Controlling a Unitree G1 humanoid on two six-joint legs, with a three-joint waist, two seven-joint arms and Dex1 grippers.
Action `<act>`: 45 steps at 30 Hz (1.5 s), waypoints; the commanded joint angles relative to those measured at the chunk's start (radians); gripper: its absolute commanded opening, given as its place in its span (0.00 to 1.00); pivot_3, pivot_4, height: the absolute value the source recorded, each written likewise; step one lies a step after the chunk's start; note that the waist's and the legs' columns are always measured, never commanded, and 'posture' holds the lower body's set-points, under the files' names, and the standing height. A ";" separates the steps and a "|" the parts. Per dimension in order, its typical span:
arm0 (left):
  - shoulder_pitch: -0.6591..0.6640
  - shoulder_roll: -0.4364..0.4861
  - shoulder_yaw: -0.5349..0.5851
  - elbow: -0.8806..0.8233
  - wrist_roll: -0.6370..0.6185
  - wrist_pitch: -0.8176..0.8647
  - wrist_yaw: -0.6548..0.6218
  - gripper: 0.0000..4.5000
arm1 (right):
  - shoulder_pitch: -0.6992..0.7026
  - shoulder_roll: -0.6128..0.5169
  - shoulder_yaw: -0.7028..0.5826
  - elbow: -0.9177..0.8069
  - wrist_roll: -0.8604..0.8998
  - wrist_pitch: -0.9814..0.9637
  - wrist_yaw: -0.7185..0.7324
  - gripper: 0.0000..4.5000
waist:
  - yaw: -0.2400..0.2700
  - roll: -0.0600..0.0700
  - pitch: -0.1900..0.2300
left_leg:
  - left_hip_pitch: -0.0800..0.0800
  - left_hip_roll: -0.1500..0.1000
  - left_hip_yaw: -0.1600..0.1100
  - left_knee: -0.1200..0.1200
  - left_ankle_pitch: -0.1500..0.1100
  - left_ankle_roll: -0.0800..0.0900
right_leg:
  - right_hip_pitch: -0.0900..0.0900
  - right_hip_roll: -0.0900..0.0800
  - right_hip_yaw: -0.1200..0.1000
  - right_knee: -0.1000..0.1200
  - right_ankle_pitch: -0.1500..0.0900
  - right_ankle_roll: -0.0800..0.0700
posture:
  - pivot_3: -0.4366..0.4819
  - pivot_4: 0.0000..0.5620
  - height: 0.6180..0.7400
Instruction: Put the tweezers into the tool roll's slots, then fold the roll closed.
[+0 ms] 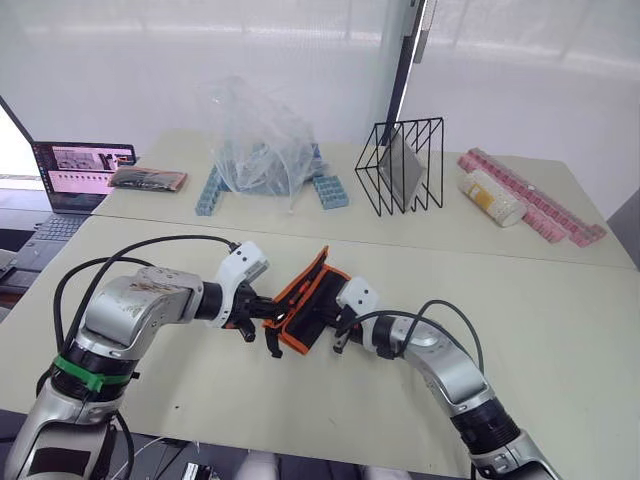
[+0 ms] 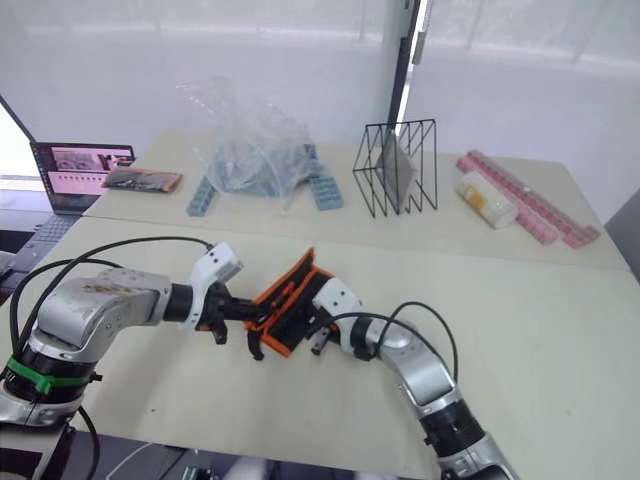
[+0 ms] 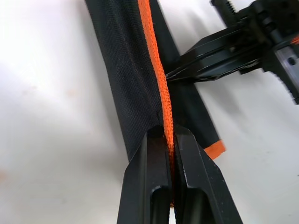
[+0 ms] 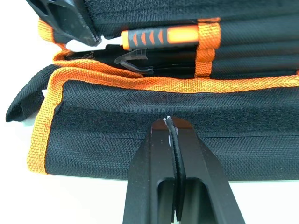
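Observation:
The tool roll, black fabric with orange edging, is held partly folded and tilted above the near table by my left gripper. My left gripper is shut on its orange edge, coming from the roll's left side. From the right, my right gripper is shut on nothing, its tips against the black fabric of the roll's outer flap. Inside the fold, the right wrist view shows a slim clear pointed tweezers in a slot beside an orange-and-black handled tool. Any other tweezers are hidden inside the roll.
On the far table stand a crumpled clear plastic bag over blue blocks, a black wire rack, a pale cylinder and pink block strips. A laptop and a flat dark packet sit at the far left.

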 commanded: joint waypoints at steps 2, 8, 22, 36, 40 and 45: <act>-0.002 -0.064 -0.047 -0.036 -0.015 0.019 0.043 0.01 | 0.042 -0.029 0.028 0.062 -0.036 0.062 0.004 0.00 | 0.001 0.000 0.000 | 0.000 0.000 0.000 0.000 0.000 0.000 | 0.000 0.000 0.000 0.000 0.000 0.000 | 0.48 0.27 0.84; 0.018 -0.137 -0.110 0.033 0.047 0.016 0.136 0.01 | 0.044 -0.034 0.028 0.059 -0.033 0.064 0.007 0.00 | 0.005 0.000 0.000 | 0.000 -0.001 -0.002 0.003 0.000 0.000 | 0.001 0.000 -0.001 0.002 0.000 0.000 | 0.48 0.27 0.84; -0.006 -0.036 -0.175 0.045 0.168 0.011 0.230 0.01 | 0.048 -0.039 0.027 0.035 -0.028 0.077 0.009 0.00 | -0.013 -0.001 0.000 | 0.022 -0.002 -0.005 0.004 0.000 0.001 | 0.019 -0.001 -0.002 0.001 -0.002 0.001 | 0.48 0.27 0.84; -0.011 0.010 -0.283 0.000 0.227 -0.013 0.249 0.01 | 0.048 -0.035 -0.012 0.008 0.021 0.045 0.042 0.00 | -0.026 -0.001 0.000 | 0.020 -0.003 -0.006 0.001 0.001 0.001 | 0.019 0.000 -0.001 0.003 -0.003 0.000 | 0.48 0.27 0.84; 0.008 -0.006 -0.308 -0.003 0.232 -0.021 0.249 0.01 | 0.025 -0.028 -0.153 -0.070 0.179 0.039 0.105 0.00 | -0.024 -0.001 0.003 | 0.019 -0.003 -0.006 0.001 0.001 0.001 | 0.019 0.000 -0.001 0.003 -0.003 0.000 | 0.48 0.27 0.84; 0.014 -0.018 -0.321 0.010 0.248 -0.031 0.249 0.01 | -0.027 -0.046 -0.213 -0.100 0.258 0.075 0.148 0.00 | -0.025 0.001 0.007 | 0.019 -0.003 -0.006 0.001 0.001 0.002 | 0.018 0.000 -0.001 0.003 -0.002 0.000 | 0.48 0.27 0.84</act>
